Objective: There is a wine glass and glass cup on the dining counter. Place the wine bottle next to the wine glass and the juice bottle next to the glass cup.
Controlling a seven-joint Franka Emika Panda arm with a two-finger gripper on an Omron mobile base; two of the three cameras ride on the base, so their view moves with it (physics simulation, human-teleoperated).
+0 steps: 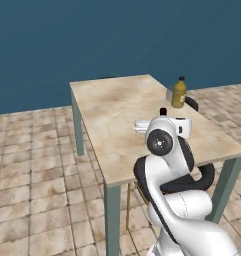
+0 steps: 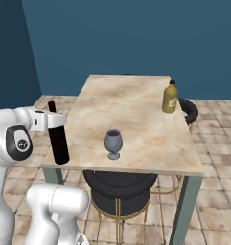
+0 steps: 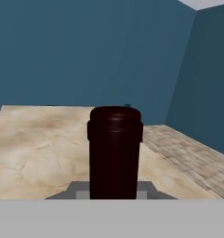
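Wine bottle (image 2: 58,141) held upright, neck gripped by closed jaws, at near worktop (image 2: 136,103) corner. Wine glass (image 2: 113,143) stood near, toward juice bottle (image 2: 170,97) side.

Dark blue walls (image 2: 112,38), brown tiled floor (image 1: 37,165), black round stool (image 2: 119,189) with brass legs.

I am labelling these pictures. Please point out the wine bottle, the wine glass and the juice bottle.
wine bottle (image 2: 59,143), right base view, on its dark body.
wine glass (image 2: 113,140), right base view, on its bowl.
juice bottle (image 2: 169,99), right base view, on its yellow body.
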